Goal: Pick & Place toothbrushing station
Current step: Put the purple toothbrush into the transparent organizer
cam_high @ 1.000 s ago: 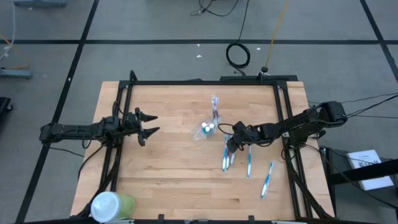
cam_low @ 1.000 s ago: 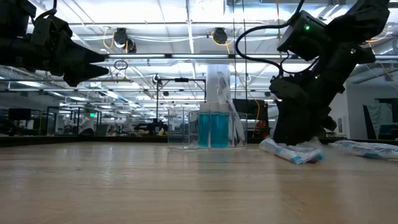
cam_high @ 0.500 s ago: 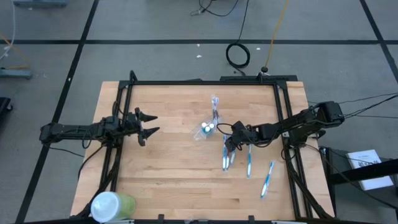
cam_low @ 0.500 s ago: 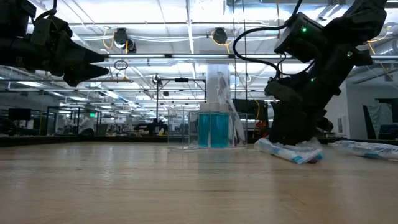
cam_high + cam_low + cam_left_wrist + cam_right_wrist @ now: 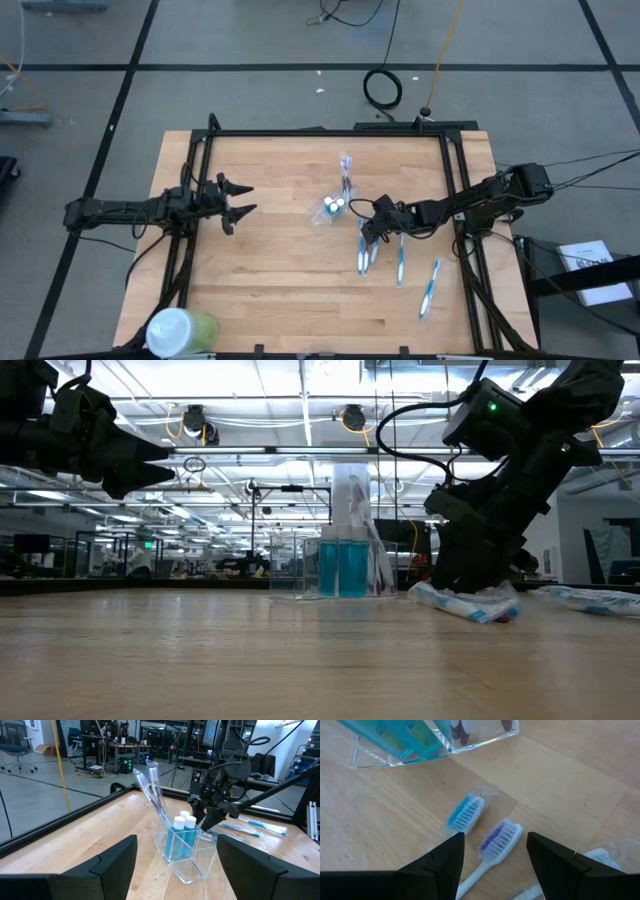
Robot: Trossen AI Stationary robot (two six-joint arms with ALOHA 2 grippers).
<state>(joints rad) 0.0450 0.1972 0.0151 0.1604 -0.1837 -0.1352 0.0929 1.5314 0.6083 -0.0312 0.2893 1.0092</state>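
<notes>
A small clear plastic cup [image 5: 328, 210] stands mid-table with white-capped teal tubes [image 5: 181, 834] and two toothbrushes [image 5: 150, 782] leaning in it. Several more toothbrushes [image 5: 400, 258] lie flat on the wood to its right and nearer. My right gripper [image 5: 370, 232] slants down over the heads of two of them, open. Its fingers stand either side of a purple-bristled head [image 5: 499, 839], with a blue-bristled head [image 5: 465, 814] just beside; I see no touch. My left gripper [image 5: 245, 198] waits open and level at the left, pointing at the cup.
A larger green cup with a white lid [image 5: 180, 330] lies at the table's near left corner. A black frame rail [image 5: 330, 132] runs along the far edge and down both sides. Bare wood lies between my left gripper and the clear cup.
</notes>
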